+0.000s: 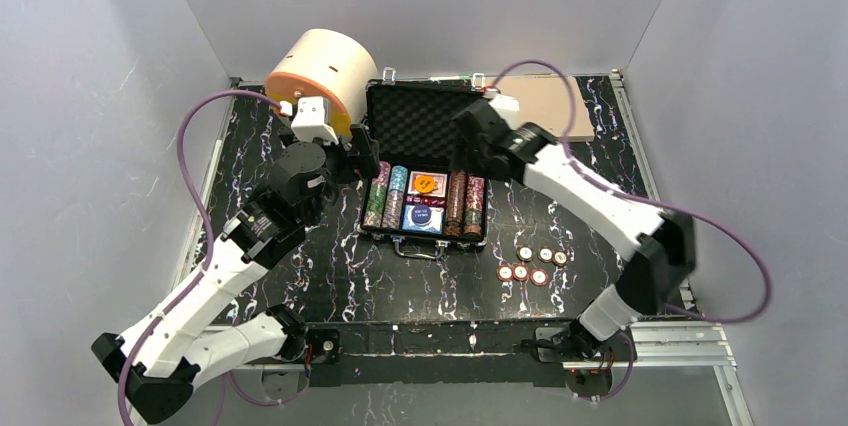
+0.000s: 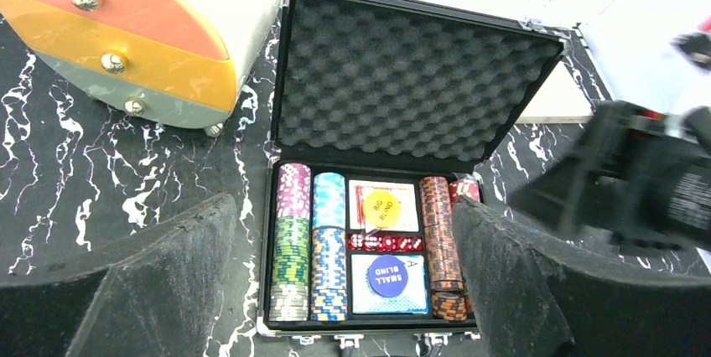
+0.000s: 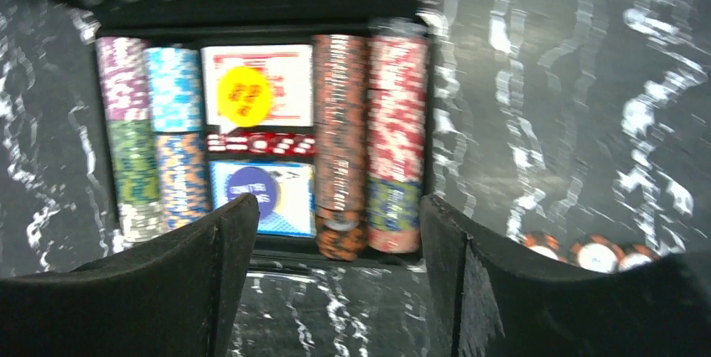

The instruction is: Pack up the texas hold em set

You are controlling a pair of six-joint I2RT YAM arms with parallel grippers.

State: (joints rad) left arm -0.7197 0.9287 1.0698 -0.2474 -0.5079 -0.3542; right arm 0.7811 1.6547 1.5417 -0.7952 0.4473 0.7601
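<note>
You have the black briefcase [image 1: 415, 126] open mid-tabletop [image 1: 300, 276], its lid raised at 12 o'clock showing egg-crate foam and its handle [image 1: 420, 248] at 6 o'clock. Inside, striped chip rows [image 2: 293, 244] lie on edge: two columns on the 9 o'clock side, two on the 3 o'clock side. Between them sit the red deck [image 2: 404, 198] under a yellow button [image 2: 382, 208], a row of red dice [image 2: 385, 242], then the blue deck [image 2: 369, 294] under a blue button [image 2: 391, 276]. Six loose chips, three red-and-white and three brown-and-white, lie flat on the tabletop at 4 o'clock from the case, apart from it.
</note>
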